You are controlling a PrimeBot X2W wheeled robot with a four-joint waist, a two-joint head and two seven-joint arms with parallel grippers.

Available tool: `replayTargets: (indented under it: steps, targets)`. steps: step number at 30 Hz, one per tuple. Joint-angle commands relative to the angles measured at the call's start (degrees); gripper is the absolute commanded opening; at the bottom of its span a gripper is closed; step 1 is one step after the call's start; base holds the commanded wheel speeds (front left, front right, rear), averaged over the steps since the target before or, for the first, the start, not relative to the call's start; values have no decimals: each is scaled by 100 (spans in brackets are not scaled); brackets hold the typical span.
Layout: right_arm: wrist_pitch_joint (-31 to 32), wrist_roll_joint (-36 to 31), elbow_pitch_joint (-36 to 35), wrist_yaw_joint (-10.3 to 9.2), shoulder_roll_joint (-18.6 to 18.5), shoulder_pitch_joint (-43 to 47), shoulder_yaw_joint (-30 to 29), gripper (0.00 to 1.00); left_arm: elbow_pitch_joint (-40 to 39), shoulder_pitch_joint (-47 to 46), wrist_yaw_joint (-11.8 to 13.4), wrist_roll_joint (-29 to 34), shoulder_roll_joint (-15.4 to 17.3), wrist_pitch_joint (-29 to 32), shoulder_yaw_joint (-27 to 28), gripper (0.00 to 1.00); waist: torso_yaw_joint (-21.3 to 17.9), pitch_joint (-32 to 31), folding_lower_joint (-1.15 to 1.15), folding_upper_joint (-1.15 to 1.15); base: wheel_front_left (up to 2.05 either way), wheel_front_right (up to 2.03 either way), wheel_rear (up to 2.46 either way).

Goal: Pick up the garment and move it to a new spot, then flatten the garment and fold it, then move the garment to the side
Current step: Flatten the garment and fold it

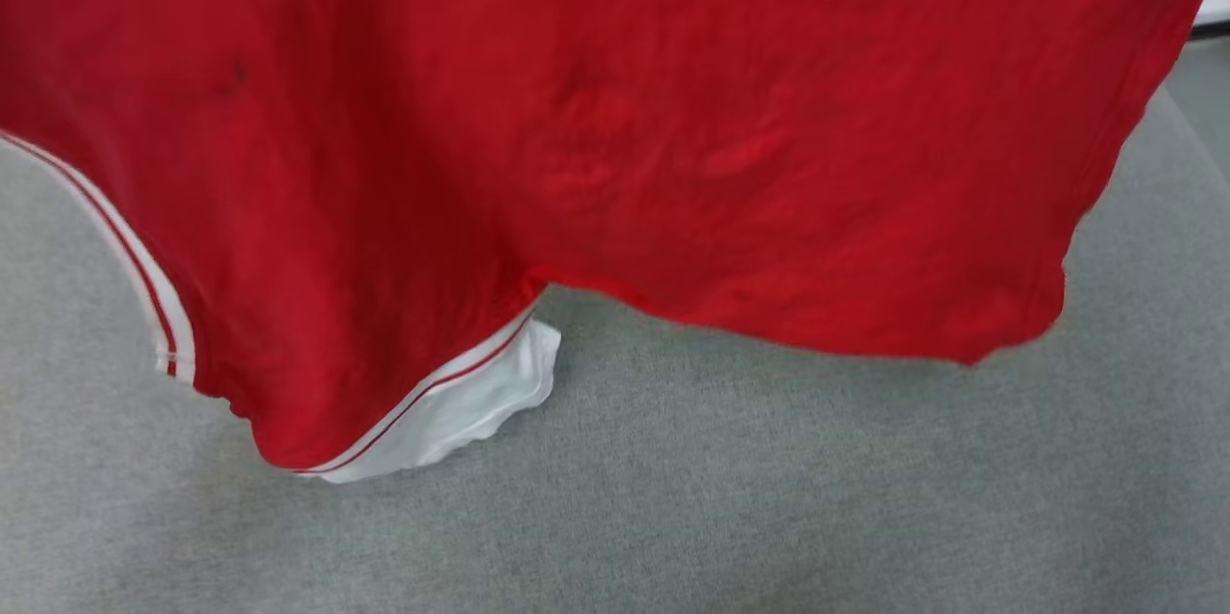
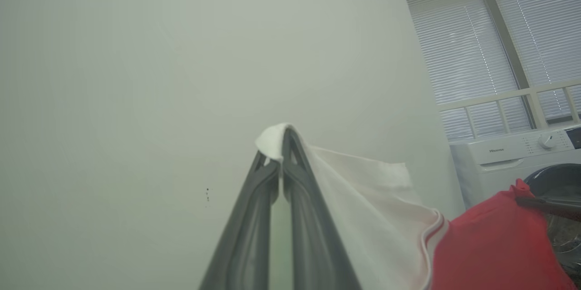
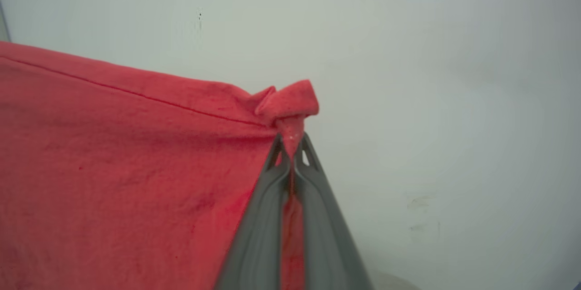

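Note:
The garment [image 1: 615, 143], a red jersey with white sleeves and red-and-white stripe trim, hangs in the air across the upper head view, its lowest white sleeve [image 1: 461, 403] just above or touching the grey table [image 1: 769, 499]. In the left wrist view my left gripper [image 2: 281, 145] is shut on a white sleeve edge [image 2: 363, 190], with the red body [image 2: 494, 244] trailing off to the right. My right gripper [image 3: 290, 149] is shut on a bunched red corner of the garment [image 3: 113, 167], which spreads to the left in the right wrist view.
A pale wall [image 2: 181, 76] stands behind both grippers. A white washing machine [image 2: 513, 158] and a window with blinds [image 2: 499, 31] lie to the right in the left wrist view. The table's right edge [image 1: 1182, 124] runs straight at the upper right of the head view.

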Motion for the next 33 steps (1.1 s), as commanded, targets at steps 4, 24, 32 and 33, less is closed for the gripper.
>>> replayTargets:
  steps: [4,24,32,33]
  targets:
    - [-189,-141,181,-4,171,-576,-140,0,653,-1122,-199,-5,180,219,-254,0,-37,831,0,0,0,0,0]
    - [-2627,-1951,3938,-5,704,-4517,12,0,5576,-6528,-1355,1118,-1096,-625,-1883,0,443,3079,0,0,0,0,0]
    - [-3421,-2277,5011,-5,839,-4309,437,0,6164,-5727,-1521,944,-1425,-1164,-2133,0,670,3166,0,0,0,0,0]
    - [-3524,-2294,5144,-4,853,-4201,491,0,6197,-5518,-1536,905,-1475,-1246,-2161,0,699,3150,0,0,0,0,0]
